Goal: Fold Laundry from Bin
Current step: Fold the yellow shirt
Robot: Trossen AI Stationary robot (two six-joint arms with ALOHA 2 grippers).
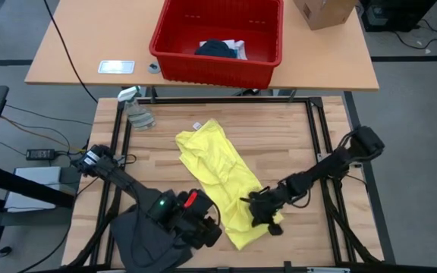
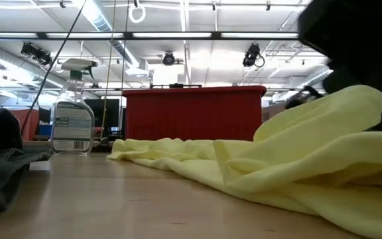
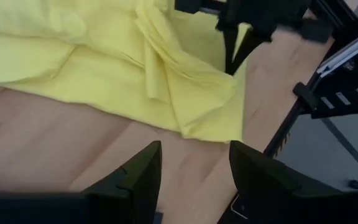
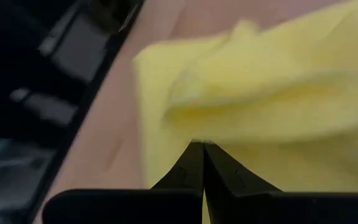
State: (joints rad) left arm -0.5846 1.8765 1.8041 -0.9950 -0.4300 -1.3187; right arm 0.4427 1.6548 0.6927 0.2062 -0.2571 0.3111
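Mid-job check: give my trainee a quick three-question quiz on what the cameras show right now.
1. True or false: the left end effector is closed on the yellow garment.
2. Multiple choice: where does the dark grey garment lie? A) in the red bin; B) at the near left corner of the wooden table, by the left arm; C) under the spray bottle.
3. Fill in: the right end effector is ____ at the yellow garment's near end.

Key
1. False: its fingers stand open above bare wood, short of the cloth.
2. B
3. shut
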